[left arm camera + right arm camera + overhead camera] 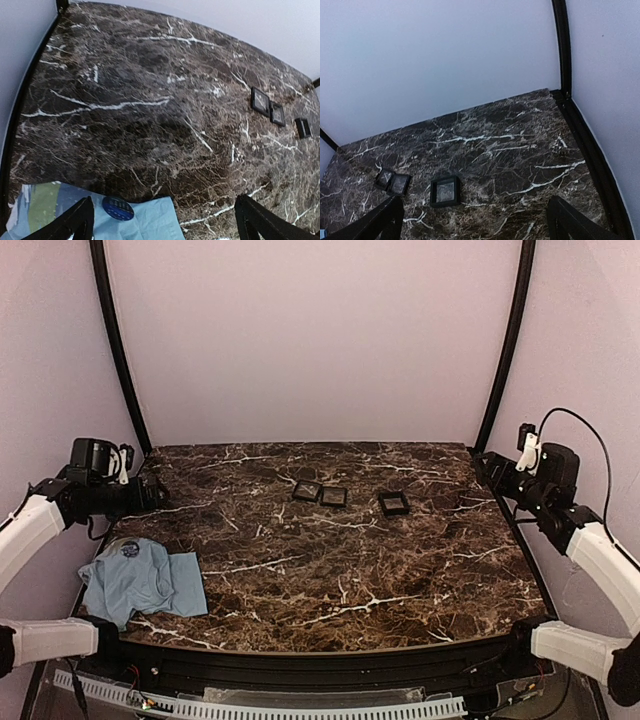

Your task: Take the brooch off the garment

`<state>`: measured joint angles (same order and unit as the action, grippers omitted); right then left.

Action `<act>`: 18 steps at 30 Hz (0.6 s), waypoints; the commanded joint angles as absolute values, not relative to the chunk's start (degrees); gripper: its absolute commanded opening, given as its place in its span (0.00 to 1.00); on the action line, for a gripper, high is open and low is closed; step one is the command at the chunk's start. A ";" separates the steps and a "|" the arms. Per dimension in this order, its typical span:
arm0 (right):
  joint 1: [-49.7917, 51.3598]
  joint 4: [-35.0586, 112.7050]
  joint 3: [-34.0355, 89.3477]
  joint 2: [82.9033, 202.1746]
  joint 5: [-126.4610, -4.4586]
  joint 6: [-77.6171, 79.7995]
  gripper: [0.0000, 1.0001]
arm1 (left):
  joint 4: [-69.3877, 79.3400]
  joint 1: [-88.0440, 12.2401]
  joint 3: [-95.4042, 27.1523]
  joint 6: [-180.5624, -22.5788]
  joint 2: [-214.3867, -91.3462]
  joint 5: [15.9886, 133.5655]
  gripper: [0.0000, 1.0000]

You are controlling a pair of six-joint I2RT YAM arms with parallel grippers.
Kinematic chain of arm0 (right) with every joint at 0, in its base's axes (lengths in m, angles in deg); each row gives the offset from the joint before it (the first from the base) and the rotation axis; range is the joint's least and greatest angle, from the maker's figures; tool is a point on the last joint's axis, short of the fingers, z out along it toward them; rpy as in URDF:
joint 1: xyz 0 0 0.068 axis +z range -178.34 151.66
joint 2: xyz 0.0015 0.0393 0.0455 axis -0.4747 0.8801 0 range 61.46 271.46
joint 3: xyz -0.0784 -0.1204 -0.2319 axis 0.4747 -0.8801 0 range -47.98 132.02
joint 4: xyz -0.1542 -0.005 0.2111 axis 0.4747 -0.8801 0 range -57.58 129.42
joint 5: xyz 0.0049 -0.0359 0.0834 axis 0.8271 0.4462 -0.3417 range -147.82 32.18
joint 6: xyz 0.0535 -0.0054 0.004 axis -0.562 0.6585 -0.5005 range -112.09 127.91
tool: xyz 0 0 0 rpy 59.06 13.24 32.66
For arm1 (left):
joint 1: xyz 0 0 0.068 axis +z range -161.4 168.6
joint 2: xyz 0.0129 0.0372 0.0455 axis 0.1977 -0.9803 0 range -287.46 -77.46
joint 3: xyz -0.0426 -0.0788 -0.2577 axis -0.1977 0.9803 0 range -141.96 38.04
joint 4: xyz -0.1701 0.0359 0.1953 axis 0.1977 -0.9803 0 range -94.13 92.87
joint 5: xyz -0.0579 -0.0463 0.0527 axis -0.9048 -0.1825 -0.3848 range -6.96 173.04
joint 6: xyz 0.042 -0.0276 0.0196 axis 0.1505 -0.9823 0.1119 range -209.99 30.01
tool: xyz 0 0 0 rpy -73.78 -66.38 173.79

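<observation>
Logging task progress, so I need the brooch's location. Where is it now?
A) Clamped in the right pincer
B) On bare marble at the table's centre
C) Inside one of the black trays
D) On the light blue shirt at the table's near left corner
D: the brooch shows as a small dark disc on the light blue shirt, near its far edge.

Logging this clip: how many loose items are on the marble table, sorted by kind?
Shirt, light blue: 1
Brooch, dark and round, on the shirt: 1
Small black square trays: 3
Total: 5
</observation>
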<state>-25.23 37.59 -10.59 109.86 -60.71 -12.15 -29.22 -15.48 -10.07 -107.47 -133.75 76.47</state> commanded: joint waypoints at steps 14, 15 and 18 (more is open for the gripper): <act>-8.35 44.65 -9.86 123.71 -58.06 -13.18 0.98 | -37.82 -23.84 -5.74 -116.75 -145.05 89.18 0.79; -8.12 44.95 -9.84 124.03 -58.05 -13.26 0.98 | -37.64 -23.92 -5.62 -116.83 -146.59 89.01 0.75; -7.91 45.55 -10.11 124.72 -58.03 -13.37 0.98 | -36.49 -23.99 -5.04 -117.03 -148.29 88.77 0.59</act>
<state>-8.66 41.66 -10.37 123.91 -59.03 -12.63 -37.62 -23.61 -6.47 -116.06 -146.65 88.64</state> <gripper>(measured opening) 0.979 0.666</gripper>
